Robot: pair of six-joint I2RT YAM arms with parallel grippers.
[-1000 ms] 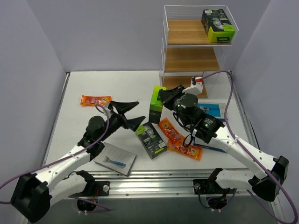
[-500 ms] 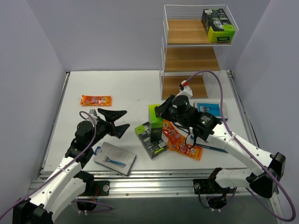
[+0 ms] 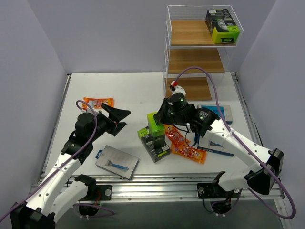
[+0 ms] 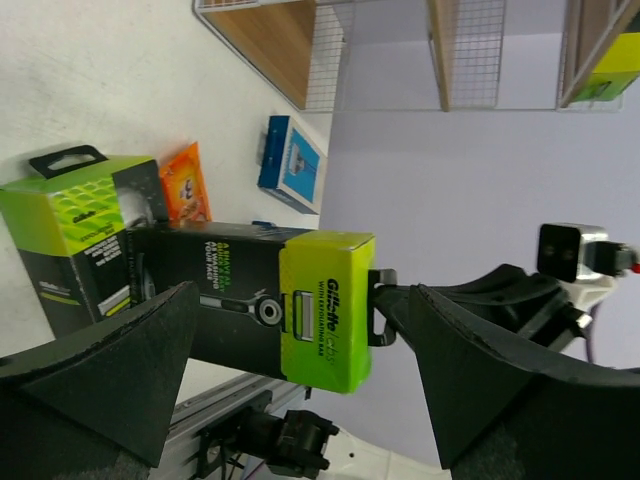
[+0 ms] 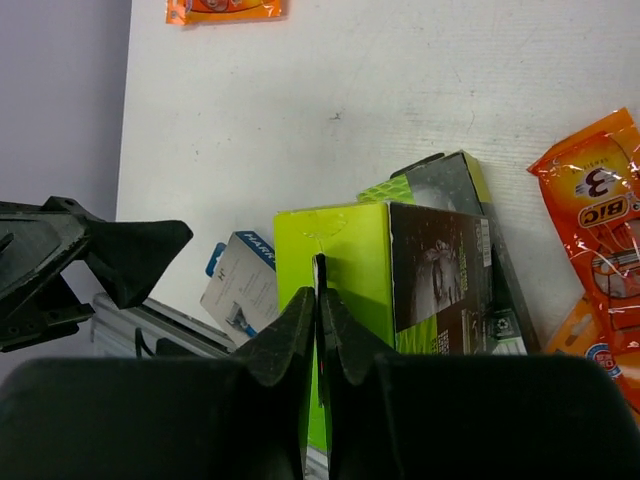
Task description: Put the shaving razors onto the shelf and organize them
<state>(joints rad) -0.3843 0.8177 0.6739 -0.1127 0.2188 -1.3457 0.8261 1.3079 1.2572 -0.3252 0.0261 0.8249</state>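
Box [image 5: 400, 270] is pinched by its hang tab in right hand [image 5: 318, 295] over desk [image 3: 133, 90], left hand [image 3: 125, 118] wide and empty; swing should be damped and shelf [image 3: 195, 61] wire cleared before release.

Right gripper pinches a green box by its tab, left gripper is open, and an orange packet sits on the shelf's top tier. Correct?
Not quite. The top external view shows a black-and-lime box on the shelf's top tier, not an orange packet; the rest holds.

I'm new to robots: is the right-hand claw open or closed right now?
Closed: the right gripper has its fingers pressed together on the hang tab of a black-and-lime razor box.
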